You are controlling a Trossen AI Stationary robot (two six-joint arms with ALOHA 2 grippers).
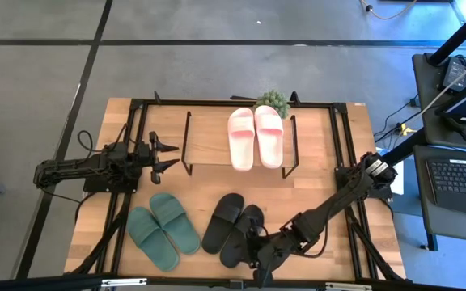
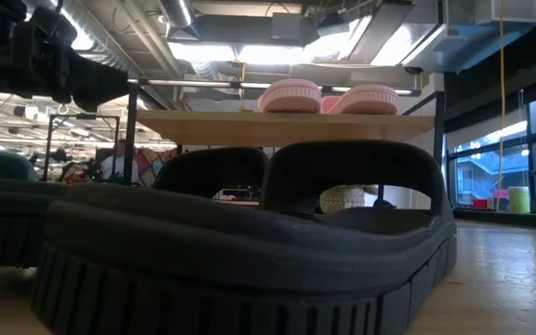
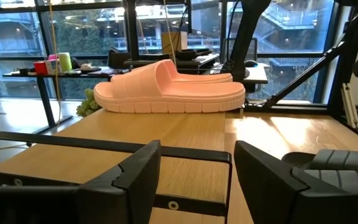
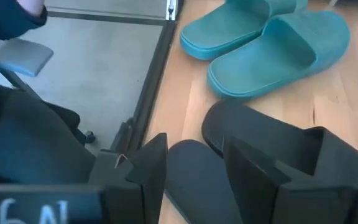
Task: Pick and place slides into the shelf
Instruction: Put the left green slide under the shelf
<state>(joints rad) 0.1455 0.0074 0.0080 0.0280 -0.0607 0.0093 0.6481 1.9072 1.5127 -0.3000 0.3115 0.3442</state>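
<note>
- Nearest to us, at the front edge of the table (image 1: 354,121), the right gripper (image 1: 259,257) is held above the heel end of the black slides (image 1: 231,226). In the right wrist view its two fingers (image 4: 151,163) stand partly apart, with nothing between them. We judge this is the approach for a pick, since the arm comes in from above on the right to take the sole by its thin edge.
- Just left of the black pair lie the green slides (image 1: 163,229), side by side, toes towards the back, untouched. They sit well apart from either gripper, so we judge they wait their turn.
- Farther back on the left, the left gripper (image 1: 167,155) hangs level with the shelf (image 1: 209,137), pointing at its left end. Its fingers (image 3: 135,171) are spread, with nothing between them. We take it to be waiting there, clear of the right arm's reach.
- On the far right part of the shelf board rest the pink slides (image 1: 255,136), close together, toes towards the back. That leaves the left part of the board bare for another pair.
- Behind the pink pair, at the far edge, sits a small green plant (image 1: 273,101).
</note>
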